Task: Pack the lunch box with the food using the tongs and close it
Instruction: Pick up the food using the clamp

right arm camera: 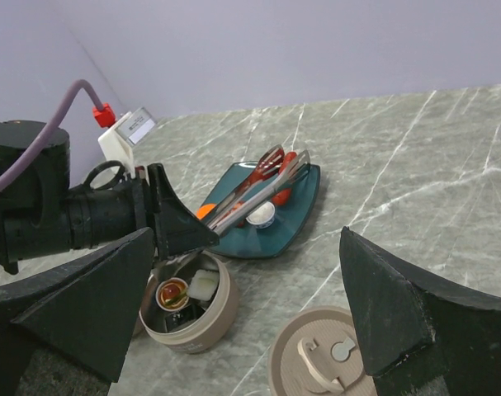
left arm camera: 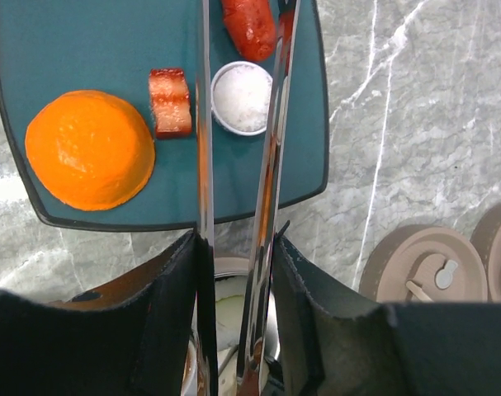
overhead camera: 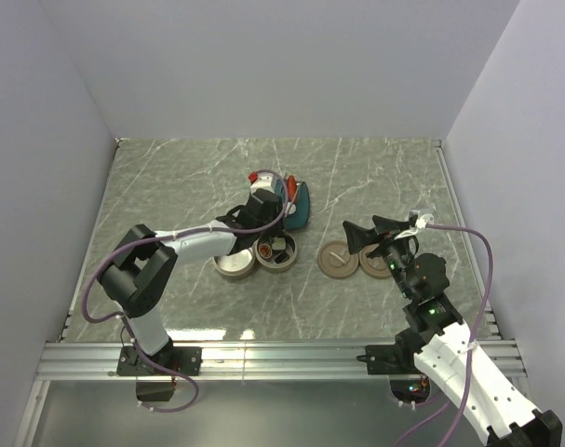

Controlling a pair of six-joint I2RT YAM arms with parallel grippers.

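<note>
My left gripper [left arm camera: 238, 247] is shut on the tongs [left arm camera: 271, 140], one black finger pressed on each slim arm. The tongs reach out over the teal plate [left arm camera: 68, 49], their arms a little apart, their ends beside a red sausage [left arm camera: 250, 25]. On the plate lie an orange ball [left arm camera: 89, 148], a red-and-white piece [left arm camera: 169, 101] and a small white cup [left arm camera: 242, 97]. Under the left gripper [overhead camera: 263, 223] stands an open lunch box tin [right arm camera: 209, 326] with several pieces in it. My right gripper [right arm camera: 250, 313] hangs open and empty above a brown lid [right arm camera: 328, 359].
A second tin [overhead camera: 234, 264] touches the first on its left. Two brown lids [overhead camera: 339, 260] [overhead camera: 375, 265] lie side by side right of the tins, under the right gripper [overhead camera: 375, 237]. White walls enclose the marble table on three sides.
</note>
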